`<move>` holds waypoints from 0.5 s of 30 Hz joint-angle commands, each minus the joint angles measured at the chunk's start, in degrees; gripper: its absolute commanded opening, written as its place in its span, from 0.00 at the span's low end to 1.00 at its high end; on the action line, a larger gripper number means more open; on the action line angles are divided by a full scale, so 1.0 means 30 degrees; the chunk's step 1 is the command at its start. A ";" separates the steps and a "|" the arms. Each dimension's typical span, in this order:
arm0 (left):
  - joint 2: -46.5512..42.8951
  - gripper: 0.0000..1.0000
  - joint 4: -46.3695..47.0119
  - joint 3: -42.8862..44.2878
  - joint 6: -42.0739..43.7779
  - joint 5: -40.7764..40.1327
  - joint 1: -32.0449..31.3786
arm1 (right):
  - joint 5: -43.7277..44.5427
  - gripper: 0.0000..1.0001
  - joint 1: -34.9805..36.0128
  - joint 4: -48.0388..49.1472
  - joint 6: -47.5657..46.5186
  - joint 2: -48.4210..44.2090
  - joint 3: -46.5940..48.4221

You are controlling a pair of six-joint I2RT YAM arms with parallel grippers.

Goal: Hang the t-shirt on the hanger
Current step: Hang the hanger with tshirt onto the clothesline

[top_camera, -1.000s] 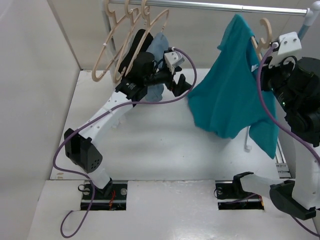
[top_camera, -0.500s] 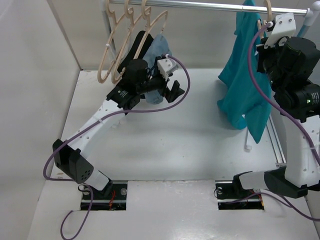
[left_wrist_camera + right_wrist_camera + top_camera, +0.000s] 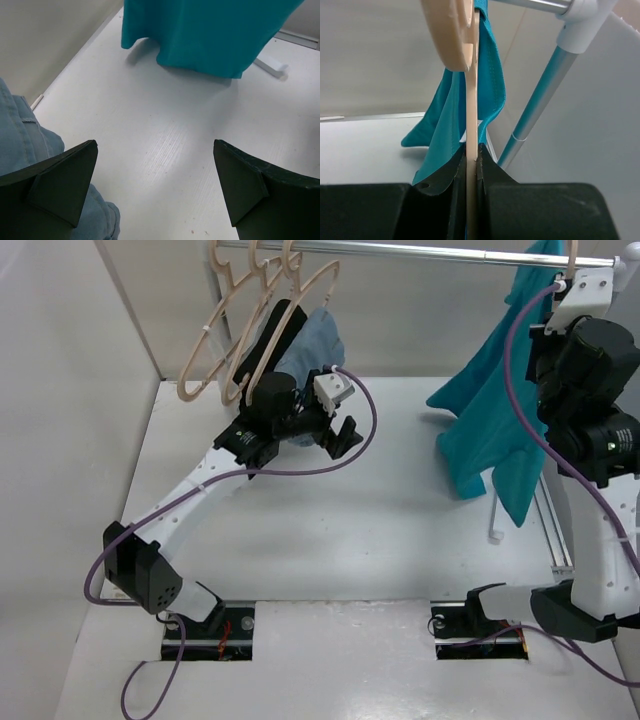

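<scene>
Soft, even light is cast from above; a faint shadow is thrown on the table [image 3: 165, 125] ahead of the left gripper [image 3: 154, 145], beneath the t-shirt [image 3: 210, 30].

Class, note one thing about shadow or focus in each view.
Top external: soft shadows on the white table. Left wrist: the teal cloth t-shirt throws a faint shadow under its hem. Right wrist: the pale beige wood-coloured hanger looks soft at its hook.

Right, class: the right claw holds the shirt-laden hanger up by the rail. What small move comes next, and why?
Probably settle the hook of the hanger over the rail: the right claw clamps the hanger, t-shirt draped on it, hook beside the rail.
</scene>
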 commanded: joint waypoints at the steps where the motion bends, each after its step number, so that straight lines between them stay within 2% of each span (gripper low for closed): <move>1: -0.1402 1.00 0.0910 -0.0359 0.0270 -0.0050 -0.0066 | 0.0720 0.00 -0.0213 0.3226 0.0212 0.0179 -0.0848; 9: -0.1783 1.00 0.0910 -0.0884 0.0475 -0.0253 -0.0242 | -0.0186 0.00 -0.1032 0.4838 0.0798 0.0882 -0.1490; 15: -0.1959 1.00 0.0910 -0.0886 0.0856 -0.0430 -0.0242 | -0.3992 0.00 -0.3723 0.5072 0.2058 0.1351 -0.3538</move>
